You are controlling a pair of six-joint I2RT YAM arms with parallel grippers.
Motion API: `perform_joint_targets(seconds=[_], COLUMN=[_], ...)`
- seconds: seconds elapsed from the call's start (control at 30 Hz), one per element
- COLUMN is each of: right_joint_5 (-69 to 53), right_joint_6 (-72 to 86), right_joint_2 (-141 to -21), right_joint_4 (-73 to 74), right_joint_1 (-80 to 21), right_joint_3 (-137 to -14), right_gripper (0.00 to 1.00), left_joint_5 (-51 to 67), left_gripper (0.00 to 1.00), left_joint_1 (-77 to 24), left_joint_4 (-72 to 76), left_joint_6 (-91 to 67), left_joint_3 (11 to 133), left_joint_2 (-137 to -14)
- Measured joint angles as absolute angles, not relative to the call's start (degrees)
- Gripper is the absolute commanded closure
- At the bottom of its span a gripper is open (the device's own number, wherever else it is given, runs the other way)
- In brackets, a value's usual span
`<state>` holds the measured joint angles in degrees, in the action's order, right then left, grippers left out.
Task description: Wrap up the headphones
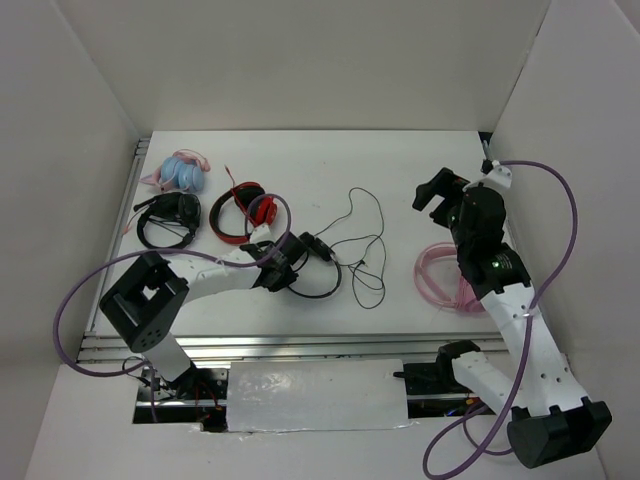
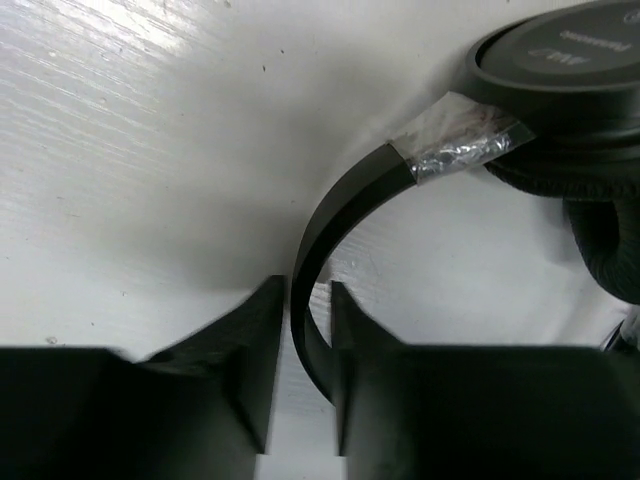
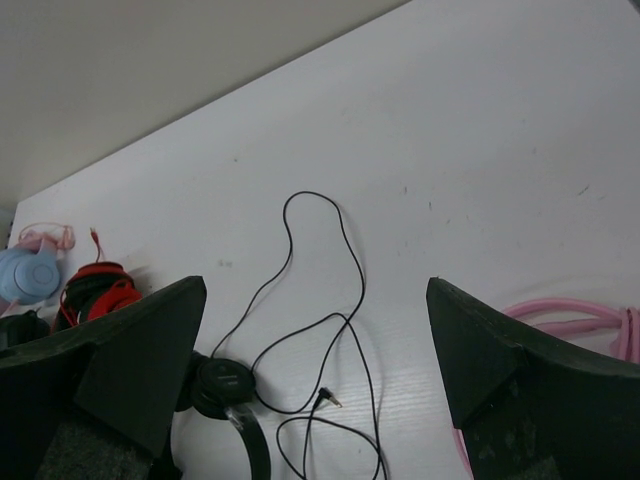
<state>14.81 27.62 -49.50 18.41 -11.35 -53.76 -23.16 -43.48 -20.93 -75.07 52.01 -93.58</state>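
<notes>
The headphones (image 1: 322, 288) lie left of the table's middle, all black, with a thin headband. Their long cable (image 1: 365, 245) loops loosely to the right, and its plug (image 3: 328, 398) lies free on the table. My left gripper (image 1: 288, 272) is low over the headband. In the left wrist view the headband (image 2: 345, 195) runs between the left gripper's (image 2: 308, 300) narrow jaws, against the left finger's tip, with one earcup (image 2: 560, 60) at the top right. My right gripper (image 1: 440, 190) hovers open above the table to the right, nothing in it. It looks down on the cable (image 3: 345, 300) and an earcup (image 3: 220, 385).
Red-and-black headphones (image 1: 245, 210), a bulkier black headset (image 1: 168, 220) and a pale blue-and-pink pair (image 1: 182, 172) lie at the back left. A coil of pink cable (image 1: 445, 275) lies under the right arm. White walls close off three sides.
</notes>
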Motion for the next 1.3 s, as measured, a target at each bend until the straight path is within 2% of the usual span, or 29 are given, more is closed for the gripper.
perform_joint_targets(seconds=[0.07, 0.27, 0.33, 0.37, 0.57, 0.83, 1.2, 1.3], right_joint_5=[15.0, 14.4, 14.1, 14.1, 9.0, 2.0, 5.7, 6.8], right_joint_6=[27.6, 27.2, 26.3, 25.6, 19.1, 11.7, 14.6, 16.2], right_joint_2=[-49.9, -50.0, -50.0, -50.1, -53.4, -67.6, -83.0, -86.3], right_joint_4=[18.7, 18.4, 18.4, 18.3, 16.3, 15.5, 12.4, 11.7], right_joint_1=[-12.2, -14.9, -16.3, -17.3, -22.9, -28.8, -32.6, -32.8], right_joint_3=[-53.8, -53.6, -53.3, -53.1, -52.8, -54.0, -60.4, -61.8], right_gripper=[0.00, 0.00, 0.00, 0.00, 0.00, 0.00, 0.00, 0.11], left_joint_5=[-23.5, -24.7, -24.8, -24.9, -25.9, -27.2, -27.0, -26.8], left_gripper=[0.78, 0.87, 0.98, 1.00, 1.00, 1.00, 1.00, 1.00], left_joint_1=[-43.1, -41.6, -40.9, -40.7, -39.9, -40.0, -40.8, -41.0], left_joint_4=[-20.8, -21.4, -20.7, -20.3, -20.1, -18.1, -17.5, -17.5], left_joint_6=[-74.9, -73.2, -72.0, -71.7, -64.7, -46.2, -34.2, -32.8], left_joint_3=[52.0, 55.0, 55.9, 56.1, 59.6, 66.8, 69.7, 69.8], left_joint_2=[-93.6, -96.3, -97.3, -97.5, -98.5, -97.4, -93.6, -92.8])
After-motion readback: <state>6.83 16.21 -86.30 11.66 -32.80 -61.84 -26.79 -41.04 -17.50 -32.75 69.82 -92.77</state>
